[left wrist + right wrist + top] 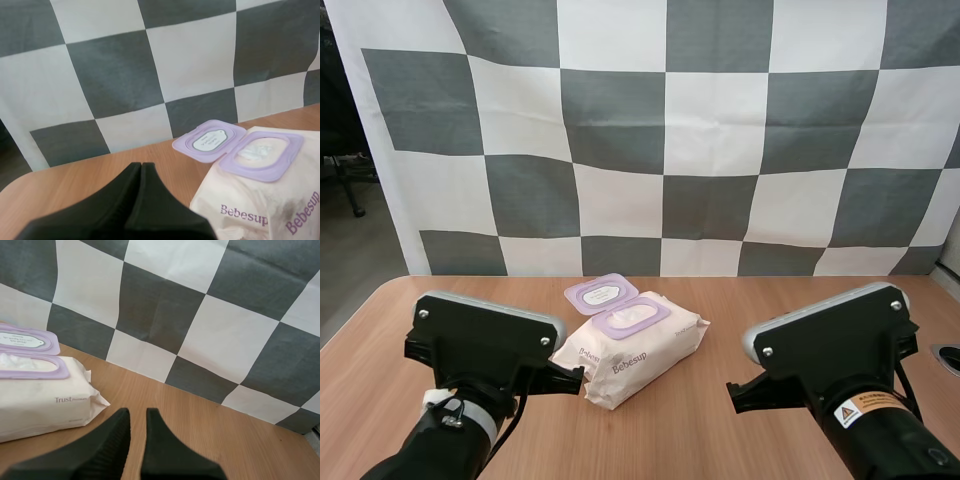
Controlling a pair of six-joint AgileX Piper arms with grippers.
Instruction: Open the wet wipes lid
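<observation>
Purple lid [600, 293] lies flipped open on the wet wipes pack [638, 352] on the table [770, 300], just right of the left gripper [141, 166], whose fingers are pressed together, and left of the slightly spread right gripper [136, 414].

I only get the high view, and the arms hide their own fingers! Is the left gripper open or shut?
Observer: Shut. In the left wrist view the left gripper is one dark wedge, holding nothing.
Operator: What about the right one?
Observer: The right gripper is open. A narrow gap shows between its fingers, with nothing in it.
Operator: Is there writing on the pack's side that I can't see?
Observer: Yes. The side of the wet wipes pack that faces the right gripper reads "Trust".
</observation>
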